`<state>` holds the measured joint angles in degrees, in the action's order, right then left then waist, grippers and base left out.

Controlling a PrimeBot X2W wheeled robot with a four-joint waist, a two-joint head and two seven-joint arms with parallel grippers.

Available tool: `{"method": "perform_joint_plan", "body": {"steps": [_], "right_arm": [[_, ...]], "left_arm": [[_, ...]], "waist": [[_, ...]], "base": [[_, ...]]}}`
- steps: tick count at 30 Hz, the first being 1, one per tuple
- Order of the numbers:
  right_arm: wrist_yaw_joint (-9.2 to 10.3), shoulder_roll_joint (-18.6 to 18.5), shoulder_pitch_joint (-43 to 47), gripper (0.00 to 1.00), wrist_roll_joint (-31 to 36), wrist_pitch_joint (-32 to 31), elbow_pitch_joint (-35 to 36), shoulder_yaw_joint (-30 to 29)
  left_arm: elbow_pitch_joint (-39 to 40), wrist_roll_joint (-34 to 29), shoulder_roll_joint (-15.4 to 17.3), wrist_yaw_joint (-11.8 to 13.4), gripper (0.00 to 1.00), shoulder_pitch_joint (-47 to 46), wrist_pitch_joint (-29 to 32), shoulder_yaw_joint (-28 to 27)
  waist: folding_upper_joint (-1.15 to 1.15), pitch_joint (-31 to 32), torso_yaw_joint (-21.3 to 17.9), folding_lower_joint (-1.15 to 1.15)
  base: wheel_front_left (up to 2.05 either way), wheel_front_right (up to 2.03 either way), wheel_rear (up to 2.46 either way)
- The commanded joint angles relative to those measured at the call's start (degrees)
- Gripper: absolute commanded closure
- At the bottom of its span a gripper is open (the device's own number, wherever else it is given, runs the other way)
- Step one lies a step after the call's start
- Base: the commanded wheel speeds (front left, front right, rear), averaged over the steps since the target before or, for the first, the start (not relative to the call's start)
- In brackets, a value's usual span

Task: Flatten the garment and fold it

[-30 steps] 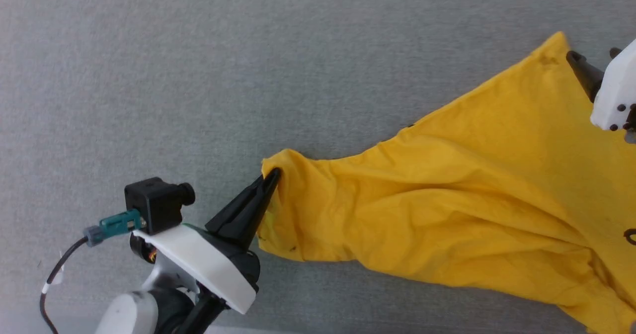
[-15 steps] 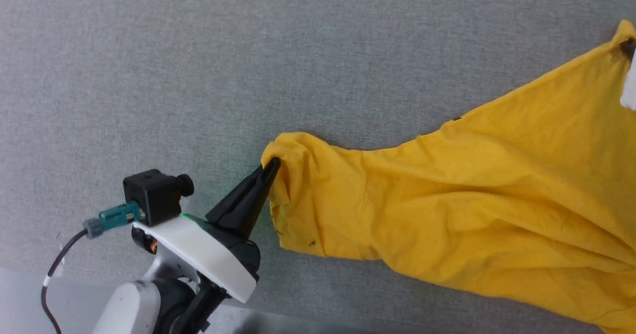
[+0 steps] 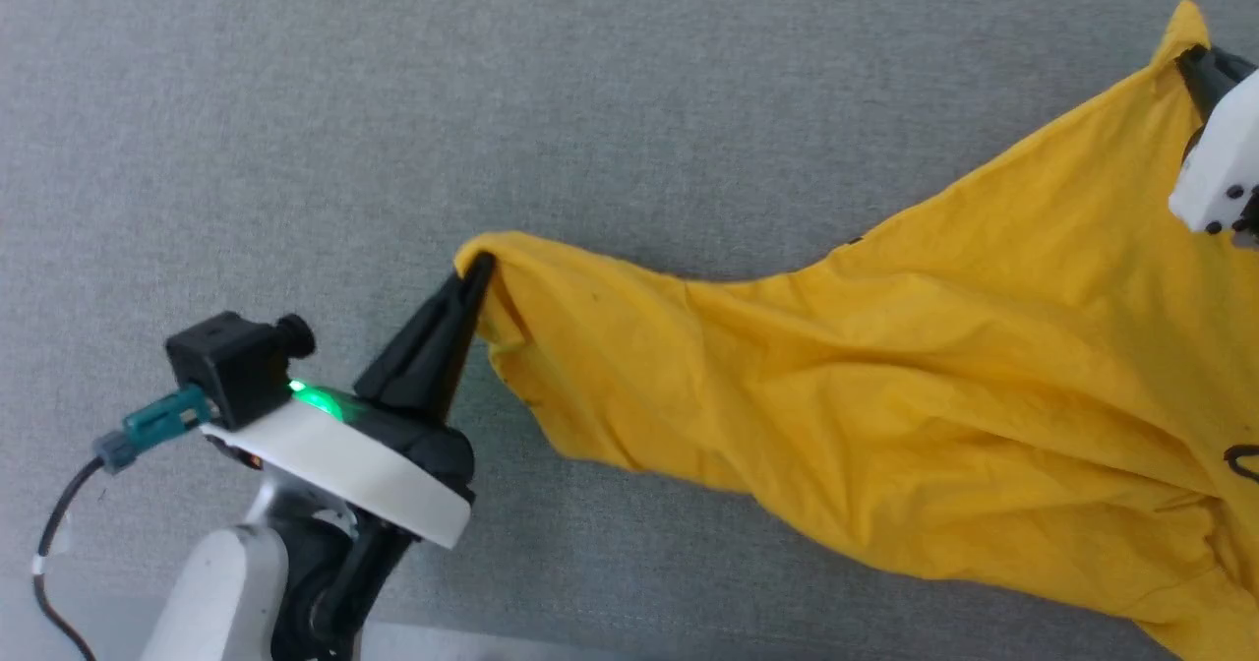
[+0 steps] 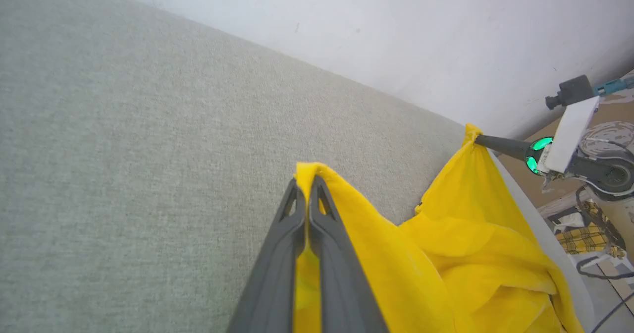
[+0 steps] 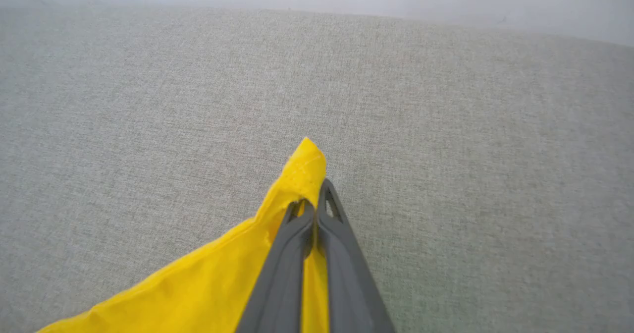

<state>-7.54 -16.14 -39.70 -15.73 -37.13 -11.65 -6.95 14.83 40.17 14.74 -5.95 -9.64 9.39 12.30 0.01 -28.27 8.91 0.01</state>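
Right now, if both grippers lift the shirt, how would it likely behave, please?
Floppy, likely: the shirt sags in folds between the left gripper and right gripper. Probably light: two fingertip pinches hold it.

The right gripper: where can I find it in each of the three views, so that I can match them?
Head view: right gripper at far upper right, shut on a garment corner.
Left wrist view: right gripper at the right side, tips pointing left.
Right wrist view: right gripper at bottom middle, pinching that corner.
Shared landmark: the pinched yellow corner peak.
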Motion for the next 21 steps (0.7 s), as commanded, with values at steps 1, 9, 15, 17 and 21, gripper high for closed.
{"method": "perform_joint_plan", "body": {"steps": [1, 9, 15, 17, 21], "right_arm": [[0.05, 0.56, 1.47, 1.00, -0.94, 2.48, 0.51, -0.32], [0.05, 2.11, 4.11, 1.00, -2.83, 8.60, 1.79, -0.08], [0.05, 2.62, 3.29, 1.00, -3.68, 8.75, 2.82, 0.98], [0.05, 2.58, 2.32, 1.00, -3.84, 8.31, 3.15, 1.31], [0.05, 2.36, -0.40, 1.00, -3.40, 7.49, 2.96, 1.81]], "left_arm": [[-0.47, -1.42, -0.22, 0.77, 1.00, -1.64, -1.69, -0.94], [-3.06, -5.08, 1.05, 3.37, 1.00, -7.50, -3.04, -3.38], [-5.33, -6.87, 2.22, 5.17, 1.00, -14.76, -0.24, -3.78], [-6.37, -7.45, 2.70, 5.59, 1.00, -18.26, 1.41, -3.56], [-9.76, -8.18, 3.96, 5.06, 1.00, -25.98, 3.77, -3.21]], "waist": [[-0.01, 3.24, -2.22, -0.01], [-0.01, 11.00, -6.01, -0.01], [-0.01, 15.07, -7.96, -0.01], [-0.01, 16.25, -8.58, -0.01], [-0.01, 18.30, -9.68, -0.01]], "base": [[0.00, 0.00, 0.00], [0.00, 0.00, 0.00], [0.00, 0.00, 0.00], [0.00, 0.00, 0.00], [0.00, 0.00, 0.00]]}}
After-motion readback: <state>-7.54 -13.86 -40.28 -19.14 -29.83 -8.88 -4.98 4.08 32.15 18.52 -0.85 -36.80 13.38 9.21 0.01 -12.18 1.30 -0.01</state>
